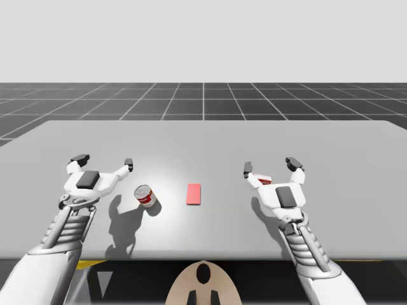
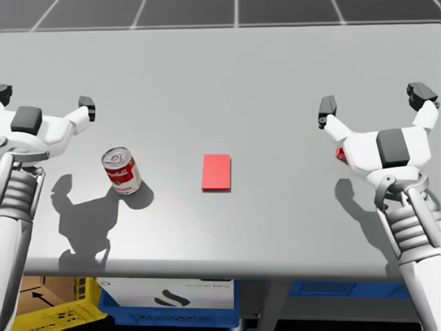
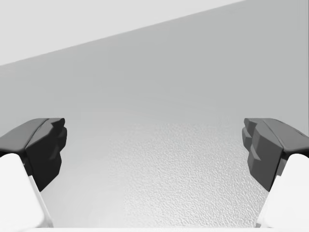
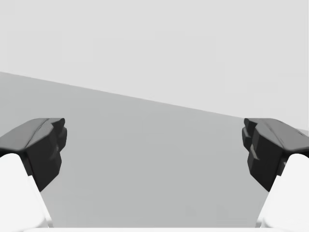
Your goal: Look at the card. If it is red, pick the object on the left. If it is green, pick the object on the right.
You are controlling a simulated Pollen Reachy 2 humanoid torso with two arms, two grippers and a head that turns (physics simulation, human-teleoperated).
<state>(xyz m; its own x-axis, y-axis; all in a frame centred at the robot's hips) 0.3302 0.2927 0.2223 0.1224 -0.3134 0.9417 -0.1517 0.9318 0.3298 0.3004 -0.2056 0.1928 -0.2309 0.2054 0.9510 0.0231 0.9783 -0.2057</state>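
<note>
High view: a red-and-white can stands on the table, top sealed, left of the red card and near my left gripper. My right gripper hangs over a small red object. Both jaws gape.

Head view: a blue crate beneath the table holds a white box.

Wrist views: spread fingers above grey tabletop.

Table matt grey, finely grained; can shiny metal lid, printed label; card matt; fingers matt black.
</note>
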